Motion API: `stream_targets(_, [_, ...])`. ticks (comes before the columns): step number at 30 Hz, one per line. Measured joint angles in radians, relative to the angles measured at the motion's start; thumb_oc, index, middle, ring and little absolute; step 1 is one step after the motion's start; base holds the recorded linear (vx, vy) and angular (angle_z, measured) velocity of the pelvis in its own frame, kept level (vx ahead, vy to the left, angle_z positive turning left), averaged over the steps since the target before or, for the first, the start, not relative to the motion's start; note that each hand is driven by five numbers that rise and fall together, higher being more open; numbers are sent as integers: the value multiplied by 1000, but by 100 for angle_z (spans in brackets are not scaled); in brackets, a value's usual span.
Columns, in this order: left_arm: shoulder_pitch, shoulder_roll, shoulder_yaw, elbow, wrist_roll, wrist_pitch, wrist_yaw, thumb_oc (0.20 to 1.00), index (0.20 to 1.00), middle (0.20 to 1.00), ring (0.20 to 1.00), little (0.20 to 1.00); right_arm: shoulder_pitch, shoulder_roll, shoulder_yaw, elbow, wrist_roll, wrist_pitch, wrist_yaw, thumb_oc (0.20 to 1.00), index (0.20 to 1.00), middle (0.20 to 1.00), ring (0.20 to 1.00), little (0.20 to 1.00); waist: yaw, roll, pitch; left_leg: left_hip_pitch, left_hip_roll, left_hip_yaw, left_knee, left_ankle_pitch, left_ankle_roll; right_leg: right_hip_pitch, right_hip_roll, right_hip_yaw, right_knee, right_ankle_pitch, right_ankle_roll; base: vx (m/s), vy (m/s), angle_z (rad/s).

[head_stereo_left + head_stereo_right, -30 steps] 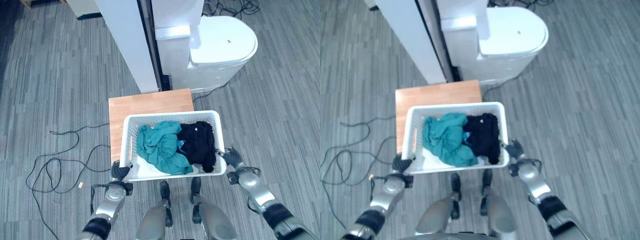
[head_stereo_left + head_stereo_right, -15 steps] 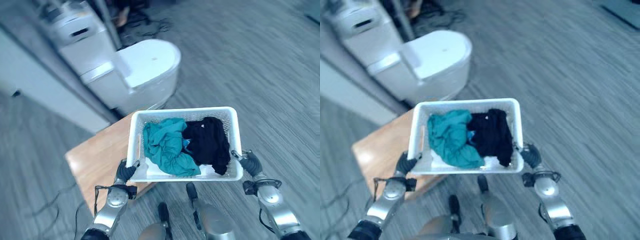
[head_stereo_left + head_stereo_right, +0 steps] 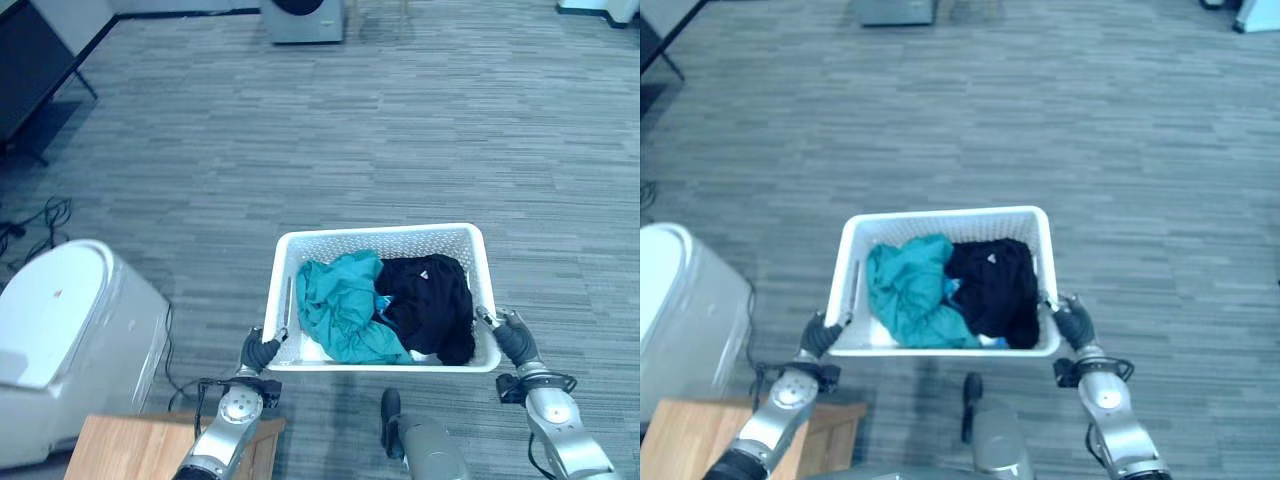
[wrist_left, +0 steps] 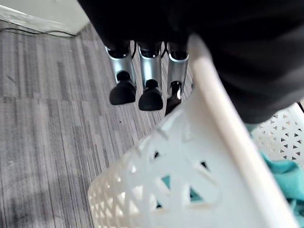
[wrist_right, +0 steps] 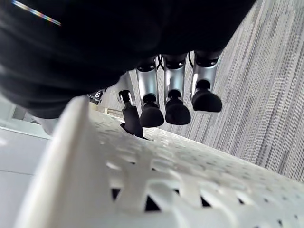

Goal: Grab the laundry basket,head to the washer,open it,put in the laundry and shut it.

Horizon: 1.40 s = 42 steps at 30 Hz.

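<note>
Laundry basket [image 3: 285, 245] hangs above the grey floor [image 3: 300, 140], the left hand [image 3: 258, 352] gripping its left near corner and the right hand [image 3: 510, 338] its right. Inside lie a teal garment [image 3: 340, 310] and a black garment [image 3: 430, 300]. A washer [image 3: 300, 18] stands far.

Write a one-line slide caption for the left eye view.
Both hands, left hand and right hand, carry the white laundry basket of teal and black clothes over grey floor.

right hand [image 5: 166, 102]: fingers curled over rim | laundry basket [image 5: 156, 156]: white lattice wall (close up) | floor [image 5: 266, 95]: grey
</note>
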Motion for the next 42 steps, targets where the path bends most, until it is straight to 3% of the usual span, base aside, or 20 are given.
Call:
stream_targets(1, [-2, -2, 0, -1, -1, -1, 2, 200, 200, 200, 200, 200, -7, -6, 2, -1, 1, 0, -1, 200, 200, 200, 200, 200, 23, -26, 13, -43, -72, -122, -3, -15, -6, 34, 8, 46, -43, 22, -5, 172, -41, -96])
stream_targets(4, [23, -5, 8, -9, -2, -3, 2, 200, 200, 200, 200, 200, -11, -5, 8, -5, 1, 1, -3, 200, 200, 200, 200, 200, 45, -44, 22, -183, -164, -217, -122, -9, 8, 120, 33, 86, -144, 22, 2, 283, -46, -62])
stream_targets(6, [54, 6, 11, -3, -2, -5, -1, 200, 200, 200, 200, 200, -6, -5, 49, 6, 1, 0, -3, 200, 200, 200, 200, 200, 66, -39, 19, -259, -205, -240, -253, 68, 25, 198, 67, 97, -210, 12, 16, 447, -58, -66])
stream_targets(10, [81, 5, 25, 12, -2, -6, -4, 200, 200, 200, 200, 200, -6, -5, 76, 46, 2, 4, -7, 200, 200, 200, 200, 200, 123, -25, 23, -317, -225, -286, -424, 189, 36, 302, 102, 150, -252, -13, 2, 341, 4, -57])
stream_targets(14, [118, 3, 33, 0, -2, -6, -5, 200, 200, 200, 200, 200, 1, -7, 84, 41, 1, 5, 6, 200, 200, 200, 200, 200, 139, -7, 15, -278, -241, -274, -412, 226, 78, 400, 111, 211, -249, -85, 27, 420, 80, -46])
stream_targets(15, [137, 9, 35, -13, -2, -6, -5, 200, 200, 200, 200, 200, 7, 5, 85, 41, 1, 6, 9, 200, 200, 200, 200, 200, 140, -16, 8, -235, -251, -283, -429, 270, 126, 427, 98, 236, -220, -139, 31, 414, 117, -54])
stream_targets(17, [142, 11, 54, -18, -3, -6, -4, 200, 200, 200, 200, 200, 6, 18, 92, 32, 1, 6, 8, 200, 200, 200, 200, 200, 141, -57, -5, -191, -295, -245, -418, 239, 175, 421, 36, 263, -129, -188, 87, 384, 105, -47])
stream_targets(19, [126, 11, 55, -26, -2, -6, -3, 200, 200, 200, 200, 200, -9, 24, 87, 31, 1, 5, 4, 200, 200, 200, 200, 200, 140, -63, -5, -155, -313, -226, -434, 219, 200, 349, 19, 267, 51, -214, 125, 266, 68, -27])
stream_targets(20, [110, 18, 58, -26, -3, -4, -3, 200, 200, 200, 200, 200, -10, 29, 82, 29, 1, 5, 4, 200, 200, 200, 200, 200, 136, -63, -5, -132, -318, -227, -447, 218, 204, 285, 6, 267, 192, -231, 148, 264, 71, -32])
stream_targets(21, [80, 35, 54, -38, -2, -5, 2, 200, 200, 200, 200, 200, -14, 34, 73, 9, 0, 3, 6, 200, 200, 200, 200, 200, 142, -67, 1, -82, -330, -251, -473, 175, 206, 128, -22, 233, 462, -254, 187, 387, 91, -35])
stream_targets(22, [60, 48, 53, -29, -4, -5, 3, 200, 200, 200, 200, 200, -40, 47, 71, -1, -1, 3, 11, 200, 200, 200, 200, 200, 142, -57, 10, -44, -336, -246, -508, 179, 205, 44, -54, 176, 564, -263, 192, 334, 64, -22])
stream_targets(23, [32, 48, 58, -26, -5, 0, 4, 200, 200, 200, 200, 200, -49, 47, 68, -6, -1, 4, 6, 200, 200, 200, 200, 200, 125, -39, 21, -12, -335, -245, -517, 179, 205, -23, -49, 162, 555, -280, 161, 374, 36, 2])
stream_targets(26, [15, 51, 74, -27, -4, -13, 4, 200, 200, 200, 200, 200, -68, 34, 72, -4, -1, 1, 12, 200, 200, 200, 200, 200, 115, -10, 34, 71, -328, -256, -540, 138, 159, -160, -34, 118, 398, -277, 150, 431, -62, 4])
stream_targets(27, [7, 50, 82, -26, -4, -15, 4, 200, 200, 200, 200, 200, -75, 31, 70, -5, 0, -1, 10, 200, 200, 200, 200, 200, 103, 0, 36, 94, -327, -262, -546, 98, 127, -234, -39, 83, 265, -239, 148, 373, -94, 23])
stream_targets(32, [3, 3, 72, 51, -2, -13, 2, 200, 200, 200, 200, 200, -73, 32, 71, 57, 1, 10, 13, 200, 200, 200, 200, 200, 61, 9, 50, 201, -332, -271, -523, 61, 130, -321, -77, 49, -101, -36, 136, 375, -162, 50])
stream_targets(35, [51, -10, 44, 54, -2, -10, 2, 200, 200, 200, 200, 200, -26, 31, 63, 78, -1, 12, 32, 200, 200, 200, 200, 200, 62, -8, 39, 312, -327, -260, -486, 9, 51, -240, -98, 9, -91, -41, 109, 447, -239, 59])
stream_targets(36, [65, -33, 45, 54, 0, -8, 3, 200, 200, 200, 200, 200, -21, 16, 62, 84, -1, 14, 34, 200, 200, 200, 200, 200, 68, 15, 37, 354, -304, -262, -471, -11, 21, -225, -80, 25, -47, 50, 88, 487, -306, 40])
stream_targets(37, [74, -44, 42, 54, 0, -6, 4, 200, 200, 200, 200, 200, -27, 14, 58, 85, -1, 17, 34, 200, 200, 200, 200, 200, 67, 40, 36, 365, -277, -263, -445, -13, 18, -225, -72, 18, 1, 60, 81, 406, -315, 30])
stream_targets(39, [83, -48, 50, 52, -1, -6, 4, 200, 200, 200, 200, 200, -42, -1, 65, 82, -16, 22, 42, 200, 200, 200, 200, 200, 63, 57, 30, 321, -213, -287, -196, 33, -43, -171, -28, 39, 82, 123, -11, 361, -364, 14])
stream_targets(42, [50, -46, 55, 31, -3, -8, 4, 200, 200, 200, 200, 200, -91, -10, 47, 80, -21, 15, 40, 200, 200, 200, 200, 200, 86, 58, 25, 84, -171, -286, 135, 68, -36, -53, 44, 51, 48, -2, -67, 533, -420, -14])
